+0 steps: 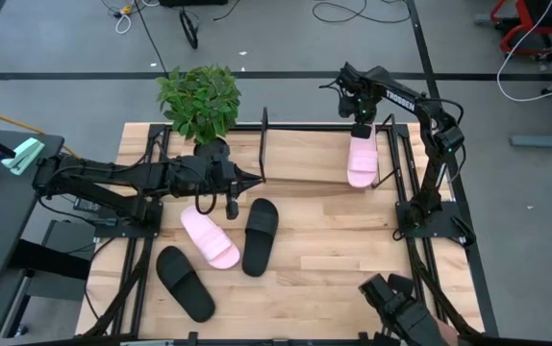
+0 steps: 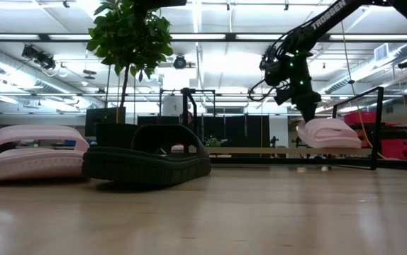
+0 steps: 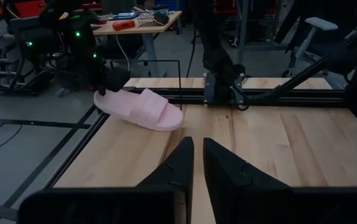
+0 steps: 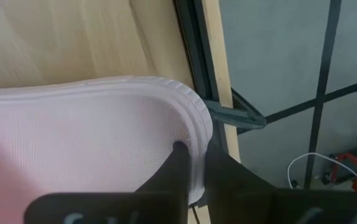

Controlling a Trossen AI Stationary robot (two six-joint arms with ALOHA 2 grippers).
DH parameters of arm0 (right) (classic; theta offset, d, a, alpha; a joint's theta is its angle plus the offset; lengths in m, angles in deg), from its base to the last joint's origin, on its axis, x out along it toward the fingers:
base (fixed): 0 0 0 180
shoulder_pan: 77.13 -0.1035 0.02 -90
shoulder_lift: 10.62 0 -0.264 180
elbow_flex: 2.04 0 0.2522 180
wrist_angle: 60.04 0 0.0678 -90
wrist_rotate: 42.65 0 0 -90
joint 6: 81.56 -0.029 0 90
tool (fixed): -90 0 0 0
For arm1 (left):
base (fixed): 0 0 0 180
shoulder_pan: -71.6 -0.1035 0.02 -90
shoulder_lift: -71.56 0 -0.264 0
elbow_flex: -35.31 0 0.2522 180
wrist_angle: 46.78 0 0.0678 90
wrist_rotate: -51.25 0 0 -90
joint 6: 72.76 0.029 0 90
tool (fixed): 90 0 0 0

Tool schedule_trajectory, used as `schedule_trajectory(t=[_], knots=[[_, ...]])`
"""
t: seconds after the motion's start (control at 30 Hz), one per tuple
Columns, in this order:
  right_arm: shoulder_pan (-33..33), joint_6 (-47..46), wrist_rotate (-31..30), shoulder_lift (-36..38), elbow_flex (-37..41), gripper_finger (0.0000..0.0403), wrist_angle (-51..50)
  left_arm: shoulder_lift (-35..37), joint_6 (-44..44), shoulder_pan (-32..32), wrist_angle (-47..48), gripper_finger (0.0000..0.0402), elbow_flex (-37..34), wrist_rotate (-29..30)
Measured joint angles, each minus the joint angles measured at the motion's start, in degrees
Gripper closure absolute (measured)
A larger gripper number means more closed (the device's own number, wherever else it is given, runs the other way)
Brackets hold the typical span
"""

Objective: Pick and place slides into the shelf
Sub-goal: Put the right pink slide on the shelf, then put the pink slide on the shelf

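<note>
Slides, four, catalogued left to right in the high view: black slide (image 1: 185,282) at seven o'clock on the table (image 1: 343,288); pink slide (image 1: 209,237) and second black slide (image 1: 261,235) side by side near centre; second pink slide (image 1: 362,160) at one o'clock, at the right end of the shelf (image 1: 314,154). Left gripper (image 1: 253,180): fingers together, empty, hovering near ten o'clock above the table, just short of the shelf. Right gripper (image 1: 361,131): clamped on the rim of the shelf-side pink slide. Step in hand, by judgement: placing the first slide; three remain. Next move calls for letting go cleanly and lifting clear of the end frame. Right wrist view alone shows the fingers (image 4: 177,163) pinching the rim; low view suggests the slide sits at shelf level, contact not certain.
</note>
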Motion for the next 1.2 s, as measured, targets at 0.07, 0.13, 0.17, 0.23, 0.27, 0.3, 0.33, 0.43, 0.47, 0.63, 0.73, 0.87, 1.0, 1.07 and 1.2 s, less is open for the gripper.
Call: schedule_trajectory(t=[0.07,0.13,0.17,0.23,0.27,0.3,0.33,0.43,0.47,0.63,0.73,0.87,1.0,1.07,1.2], knots=[[0.0,0.0,0.8,0.0,0.0,0.0371,0.0,0.0,0.0,0.0,0.0,0.0364,0.0,0.0],[0.1,0.0,1.2,0.0,0.0,0.0368,-0.3,0.0,0.0,0.0,0.0,0.0366,0.0,0.0],[0.1,-0.1,1.3,0.0,0.0,0.0366,-0.4,0.0,0.0,0.0,0.0,0.0367,0.0,0.0],[0.0,-0.1,1.3,0.0,0.0,0.036,-0.3,0.0,0.0,0.0,0.0,0.0367,0.0,0.0],[0.0,-0.1,1.4,0.0,0.0,0.0357,-0.4,0.0,0.0,0.0,0.0,0.0366,0.0,0.0],[0.0,-0.1,1.6,0.0,0.0,0.0353,-0.5,0.0,0.0,0.0,0.0,0.0364,0.0,0.0],[0.0,-0.1,1.8,0.0,0.0,0.035,-0.7,0.0,0.0,0.0,0.0,0.0363,0.0,0.0],[0.0,-0.4,2.4,0.0,0.0,0.034,-1.4,0.0,0.0,0.0,0.0,0.0361,0.0,0.0],[0.0,-0.4,2.5,0.0,0.0,0.0336,-1.7,0.0,0.0,0.0,0.0,0.0362,0.0,0.0],[0.0,-0.4,2.6,0.0,0.0,0.031,-1.7,0.0,0.0,0.0,0.0,0.0368,0.0,0.0],[0.0,-0.6,2.6,0.0,0.0,0.0292,-1.6,0.0,0.0,0.0,0.0,0.037,0.0,0.0],[0.0,-0.6,2.7,0.0,0.0,0.027,-1.7,0.0,0.0,0.0,0.0,0.0372,0.0,0.0],[0.0,-0.6,2.7,0.0,0.0,0.0249,-1.7,0.0,0.0,0.0,0.2,0.0369,0.0,0.0],[0.0,-0.6,2.7,0.0,0.0,0.0241,-1.7,0.0,0.0,0.0,0.6,0.0366,0.0,0.0],[0.0,-1.9,3.5,0.0,0.0,0.0233,-3.0,0.0,0.0,0.0,1.6,0.0367,0.0,0.0]])
